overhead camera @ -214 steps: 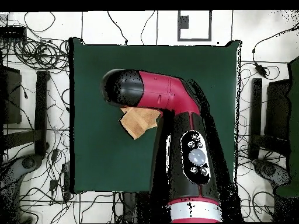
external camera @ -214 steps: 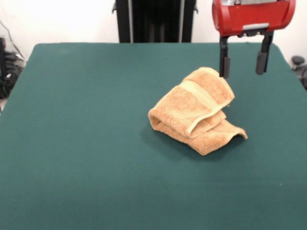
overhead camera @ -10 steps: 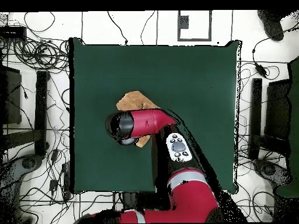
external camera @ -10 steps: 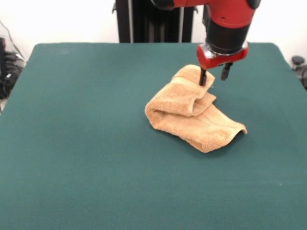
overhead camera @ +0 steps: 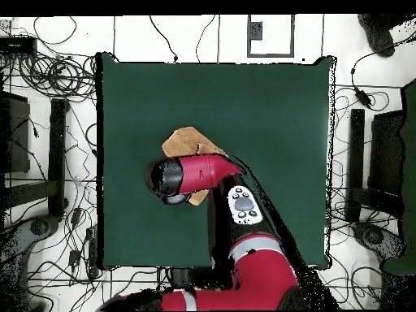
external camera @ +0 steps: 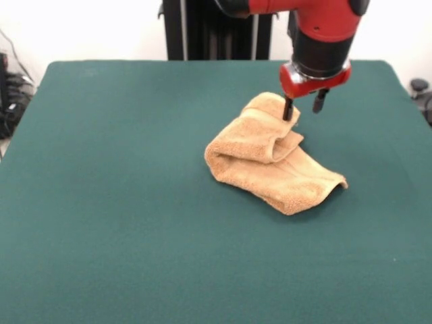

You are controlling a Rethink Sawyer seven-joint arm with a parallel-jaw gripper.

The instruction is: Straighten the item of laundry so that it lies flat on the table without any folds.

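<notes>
Gripper [external camera: 302,108] at the far end of the laundry, fingers pointing down and fully open; one fingertip [external camera: 288,115] touches or presses into the top fold, while the other hangs just past the cloth's far edge, over bare felt, so nothing appears to be pinched between them. Towel [external camera: 270,158], tan-orange terry, lies right of centre on the green table [external camera: 101,169] as seen in the front view, bunched into a thick roll with several layers doubled over one another and one flap spread toward the near right corner. Judged against the task, little is done: the cloth remains folded on itself, and no large part of it lies in a single layer. Remaining work, by this reading, is to take hold of an edge or corner, draw the layers apart, and spread the whole piece flat. Overhead view: the arm [overhead camera: 203,172] covers most of the towel [overhead camera: 185,140], leaving parts exposed on both sides of the wrist.
</notes>
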